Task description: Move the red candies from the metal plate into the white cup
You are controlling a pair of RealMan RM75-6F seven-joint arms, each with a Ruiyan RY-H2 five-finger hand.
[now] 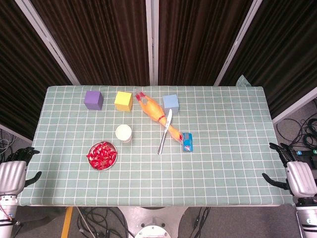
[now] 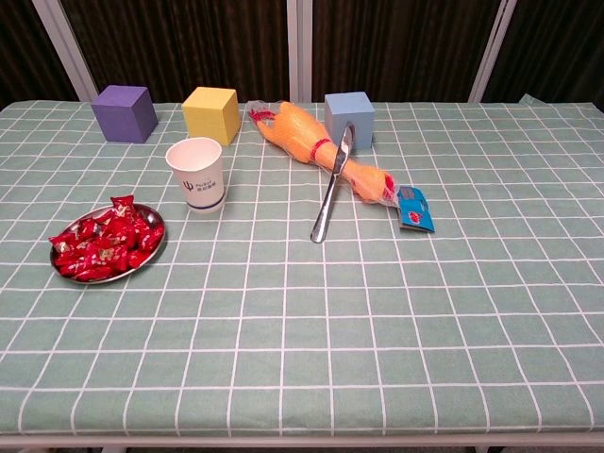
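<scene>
Several red wrapped candies (image 1: 102,155) (image 2: 106,247) are heaped on a small metal plate (image 1: 92,148) (image 2: 153,245) at the left of the table. Just behind and to the right of the plate stands the white paper cup (image 1: 124,133) (image 2: 197,174), upright and open at the top. My left hand (image 1: 15,171) hangs off the table's left edge, holding nothing, fingers apart. Beyond the right edge my right hand (image 1: 292,171) is likewise open and holds nothing. Neither hand shows in the chest view.
A purple cube (image 1: 93,99) (image 2: 125,112), a yellow cube (image 1: 123,101) (image 2: 210,113) and a blue cube (image 1: 171,103) (image 2: 349,119) line the back. An orange rubber chicken (image 1: 154,113) (image 2: 311,142), a metal knife (image 1: 165,132) (image 2: 329,190) and a small blue packet (image 1: 186,142) (image 2: 414,209) lie at the middle.
</scene>
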